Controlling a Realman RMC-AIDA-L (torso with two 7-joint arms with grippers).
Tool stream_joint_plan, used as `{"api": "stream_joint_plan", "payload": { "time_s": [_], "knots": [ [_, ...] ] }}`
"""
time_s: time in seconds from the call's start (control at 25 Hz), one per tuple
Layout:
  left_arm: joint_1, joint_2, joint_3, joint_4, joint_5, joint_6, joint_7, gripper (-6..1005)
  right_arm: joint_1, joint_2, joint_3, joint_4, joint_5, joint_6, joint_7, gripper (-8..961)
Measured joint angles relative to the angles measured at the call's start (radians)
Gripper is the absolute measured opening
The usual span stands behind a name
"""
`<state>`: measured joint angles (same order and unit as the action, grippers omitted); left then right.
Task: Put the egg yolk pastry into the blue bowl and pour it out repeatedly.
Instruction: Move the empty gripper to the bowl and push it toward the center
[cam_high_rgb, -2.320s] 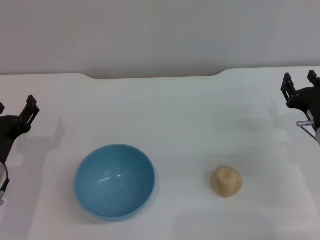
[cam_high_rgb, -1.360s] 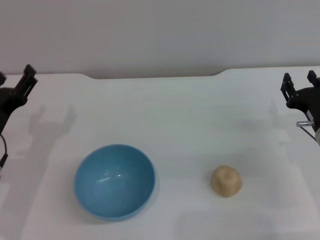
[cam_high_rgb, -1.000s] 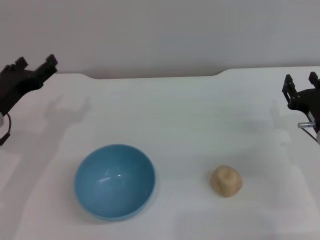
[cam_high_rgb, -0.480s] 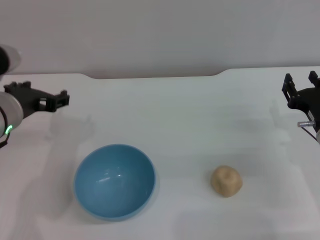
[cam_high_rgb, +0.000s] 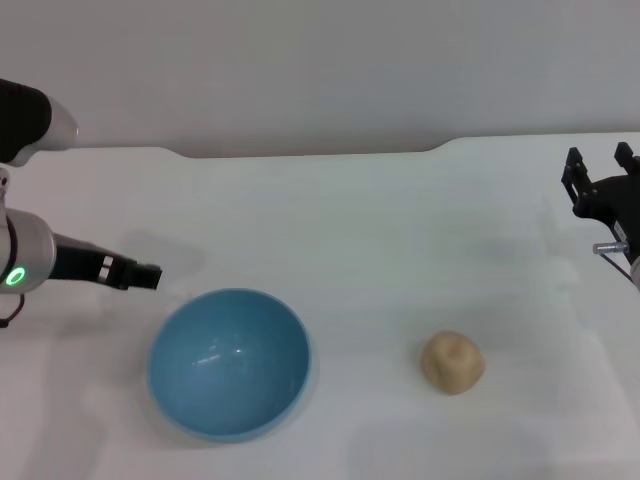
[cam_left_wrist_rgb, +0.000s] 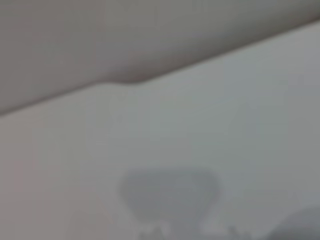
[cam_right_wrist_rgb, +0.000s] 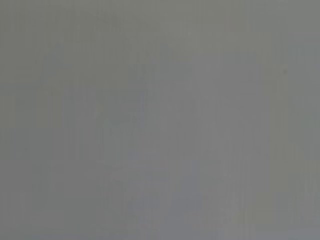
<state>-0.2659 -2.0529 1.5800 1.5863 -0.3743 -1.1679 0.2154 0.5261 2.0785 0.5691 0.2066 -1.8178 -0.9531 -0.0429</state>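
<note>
The egg yolk pastry (cam_high_rgb: 453, 362) is sitting on the white table (cam_high_rgb: 380, 230), on the right half of the head view, a small round tan ball with a shallow dimple on top. Nothing is touching it. The blue bowl (cam_high_rgb: 230, 362) is standing upright on the same table, well apart from the pastry and to its left, with its open mouth facing up and nothing showing inside but a few glints of light on the glossy inner wall.

The left gripper (cam_high_rgb: 140, 277) is reaching in from the left edge of the head view, pointing sideways toward the middle of the table. Its dark tip is hanging just beyond the far left part of the bowl's rim, close to it but not touching. It is seen from the side, so whether its fingers are spread or pressed together cannot be told. A green ring light is glowing on the silver wrist behind it. The left wrist view is showing only the pale table, the edge where it meets the grey wall, and a soft shadow.

The right gripper (cam_high_rgb: 600, 172) is idling at the far right edge of the table, well away from the pastry, its two dark fingers pointing up with a clear gap between them, holding nothing.
</note>
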Motion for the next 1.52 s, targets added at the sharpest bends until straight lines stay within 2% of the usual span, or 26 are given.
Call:
{"api": "stream_joint_plan", "payload": {
  "time_s": [0.12,0.56,1.24,1.52],
  "knots": [
    [-0.02,-0.001,-0.011,0.031,0.004,-0.096,0.002,854,0.0,0.0,0.0,0.002,0.0,0.006,0.0,544],
    [-0.049,-0.003,-0.028,0.086,-0.006,-0.314,0.024,854,0.002,0.0,0.0,0.002,0.0,0.018,0.0,545],
    [-0.068,-0.007,0.018,0.081,-0.012,-0.388,-0.038,855,0.0,0.003,0.0,0.003,0.0,0.018,0.0,544],
    [-0.078,-0.01,0.027,0.073,-0.058,-0.37,-0.06,855,0.0,0.003,0.0,0.004,0.0,0.017,0.0,544]
  ]
}}
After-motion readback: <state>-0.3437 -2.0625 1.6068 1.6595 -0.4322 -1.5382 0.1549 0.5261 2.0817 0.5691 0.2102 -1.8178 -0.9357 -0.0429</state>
